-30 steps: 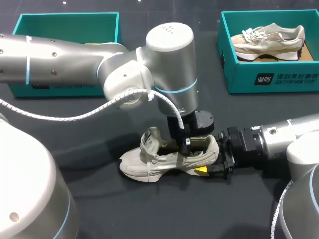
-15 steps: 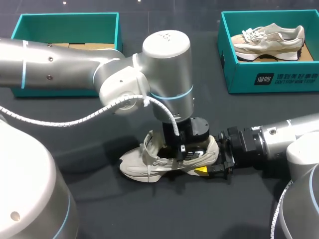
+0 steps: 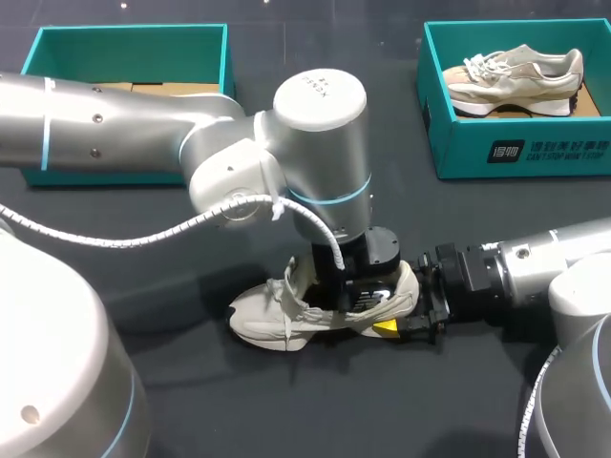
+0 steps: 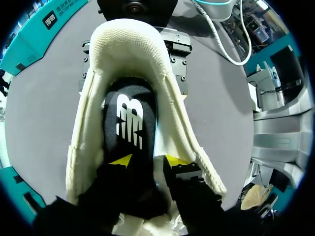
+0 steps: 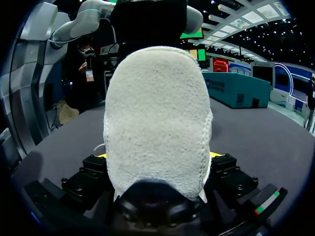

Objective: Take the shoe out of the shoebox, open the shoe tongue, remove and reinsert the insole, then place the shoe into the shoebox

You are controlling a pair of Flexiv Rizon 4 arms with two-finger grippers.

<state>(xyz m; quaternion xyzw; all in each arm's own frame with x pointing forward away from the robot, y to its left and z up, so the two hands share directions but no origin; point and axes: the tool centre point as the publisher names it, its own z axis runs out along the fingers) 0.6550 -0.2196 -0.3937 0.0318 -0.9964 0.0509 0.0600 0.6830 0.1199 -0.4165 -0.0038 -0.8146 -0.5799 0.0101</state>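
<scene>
The shoe (image 3: 272,315) is stood mid-table (image 3: 191,401); its heel is clamped from both sides by the right gripper (image 3: 409,303); its opening is filled by the left gripper (image 4: 147,160), over the black insole (image 4: 129,123); whether anything is gripped there cannot be told; a second shoe (image 3: 516,74) is seen in the far right shoebox (image 3: 520,148); the left shoebox (image 3: 129,38) is partly hidden by the left arm (image 3: 286,162).

Even overhead light; soft shadow beside shoe (image 3: 277,315); left arm (image 3: 124,124) glossy.

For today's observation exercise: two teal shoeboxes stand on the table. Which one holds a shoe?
The right shoebox: a beige shoe lies inside it, while the left shoebox shows only brown cardboard and no shoe.
</scene>
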